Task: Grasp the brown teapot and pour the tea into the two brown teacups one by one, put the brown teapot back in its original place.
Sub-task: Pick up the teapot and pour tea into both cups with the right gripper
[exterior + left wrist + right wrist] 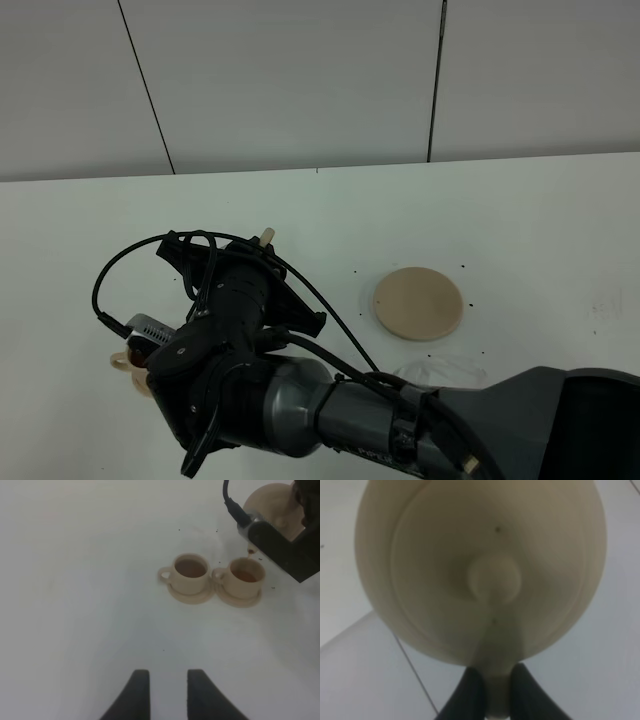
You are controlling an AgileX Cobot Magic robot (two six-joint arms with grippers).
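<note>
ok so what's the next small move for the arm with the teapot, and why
Probably tip the brown teapot back upright. It is tilted over one teacup, which already holds tea, with only a drop falling, and the other teacup holds tea too. The right tool is shut on the pot, and the round saucer disc lies uncovered for the return.

We see white table [540, 220], far edge against wall. Disc [418, 303] lies flat right of surface's middle, well in from far edge. We note small dark specks [357, 271] scattered on surface round disc. Toward surface's left, well apart from disc, two small saucers side by side: first saucer [191, 597], second saucer [241, 600], rims seemingly touching. We spot more specks near them.
</note>
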